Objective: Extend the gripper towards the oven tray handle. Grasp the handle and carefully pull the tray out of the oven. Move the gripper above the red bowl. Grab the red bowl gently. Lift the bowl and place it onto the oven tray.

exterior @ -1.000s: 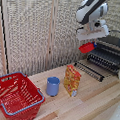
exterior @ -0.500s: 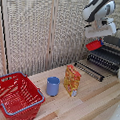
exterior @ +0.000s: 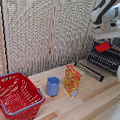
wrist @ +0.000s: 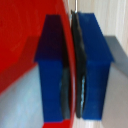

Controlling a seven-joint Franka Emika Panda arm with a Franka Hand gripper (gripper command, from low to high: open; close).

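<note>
In the exterior view the red bowl hangs tilted in the air on that view's right, pinched by my gripper under the white arm. It hovers over the dark barred tray, which sticks out of the oven at the frame's edge. The wrist view shows my two dark blue fingers shut on the thin rim of the red bowl, one finger on each side of it.
A lower rack or open door slopes down to the wooden table. An orange snack bag and a blue cup stand mid-table. A big red wire basket sits on the exterior view's left.
The arm has carried the red bowl further toward the exterior view's right, from beside the oven to over the pulled-out tray.
</note>
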